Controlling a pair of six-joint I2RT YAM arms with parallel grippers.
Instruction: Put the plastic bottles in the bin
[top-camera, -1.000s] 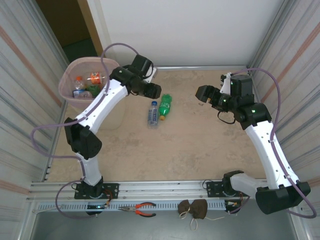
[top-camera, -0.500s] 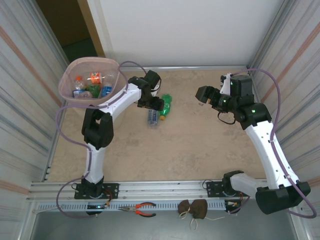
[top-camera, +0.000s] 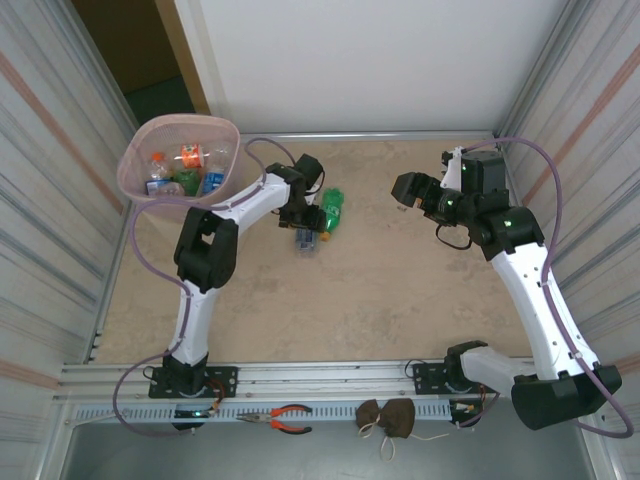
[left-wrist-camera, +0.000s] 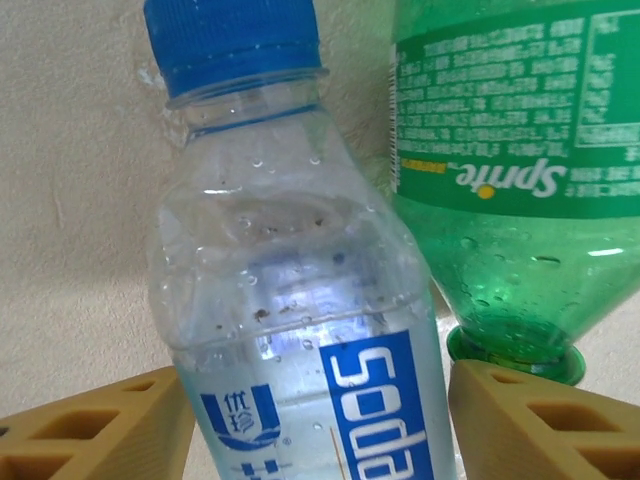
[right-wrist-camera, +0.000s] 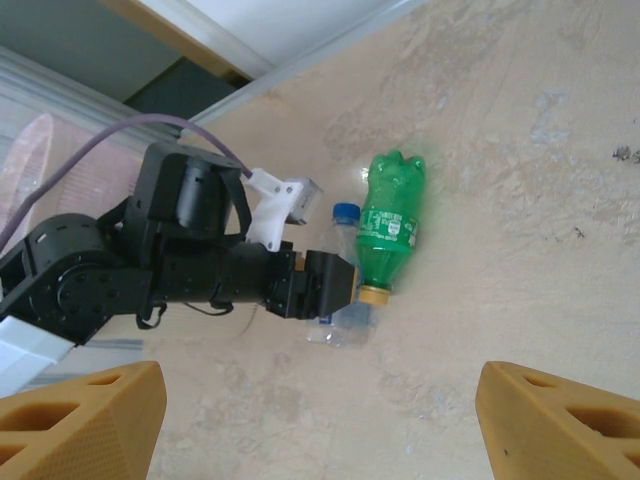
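Plastic bottles, several with orange, white and blue caps (top-camera: 180, 170), already lie inside the tall translucent pale-pink plastic bin (top-camera: 128, 152). Two more lie side by side on the beige table (top-camera: 400, 290), a little way off the bin's right side. One is a clear soda bottle with a blue cap and blue-and-white label (left-wrist-camera: 290, 300). The other is a green Sprite bottle (left-wrist-camera: 510, 190) on the side of the clear one farther from the bin, with its neck pointing the opposite way. The two look to be touching or nearly so.

The left gripper (top-camera: 303, 226) is down over the clear bottle. Its wrist view shows the yellow fingers (left-wrist-camera: 100, 425) spread wide with the bottle's body between them. Each pad is just beside the plastic, but I cannot tell whether either presses it. The right gripper (top-camera: 405, 190) hangs well apart from the bin, past both bottles, spread wide and holding nothing.

The step in hand seems to be the grasp on the clear bottle. The next move probably calls for closing squarely on its body without catching the green bottle's neck, which sits just beside the right-hand finger. After that comes a lift high enough to clear the bin's rim and a swing back over the opening. The smooth, round plastic could roll or slip if pinched off-centre.
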